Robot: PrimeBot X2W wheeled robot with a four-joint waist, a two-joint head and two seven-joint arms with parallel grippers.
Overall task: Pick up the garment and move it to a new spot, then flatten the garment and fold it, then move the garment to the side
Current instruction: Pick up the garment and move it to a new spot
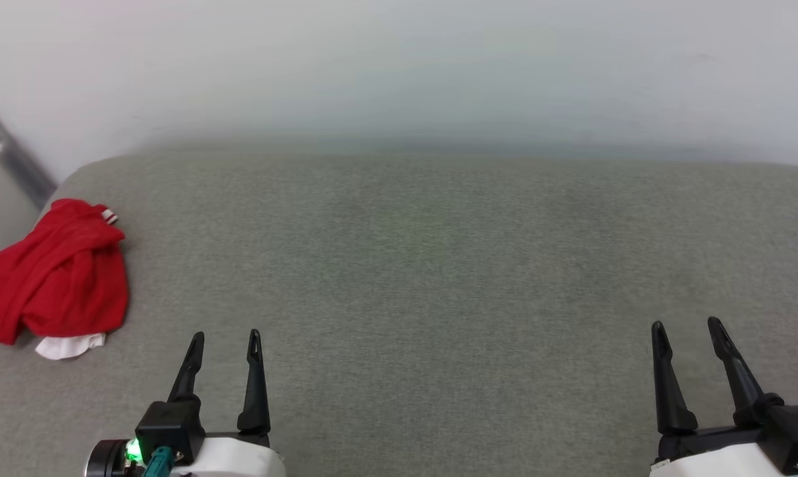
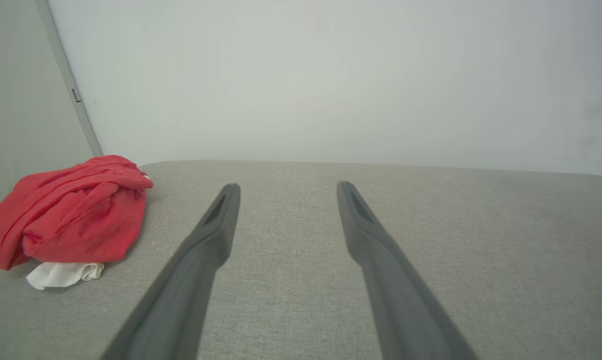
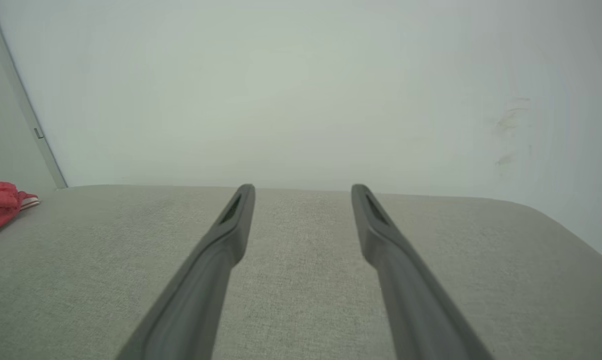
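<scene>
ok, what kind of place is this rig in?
Probably an indoor lab or test room: a grey fabric-covered surface against a bare white wall, a crumpled red garment at its left edge.

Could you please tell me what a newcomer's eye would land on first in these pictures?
The crumpled red garment stands out, heaped at the far left edge of the grey surface, with white fabric showing under its near side. Next come the left claw and right claw at the head view's lower corners, both open, empty and clear of the heap.
</scene>
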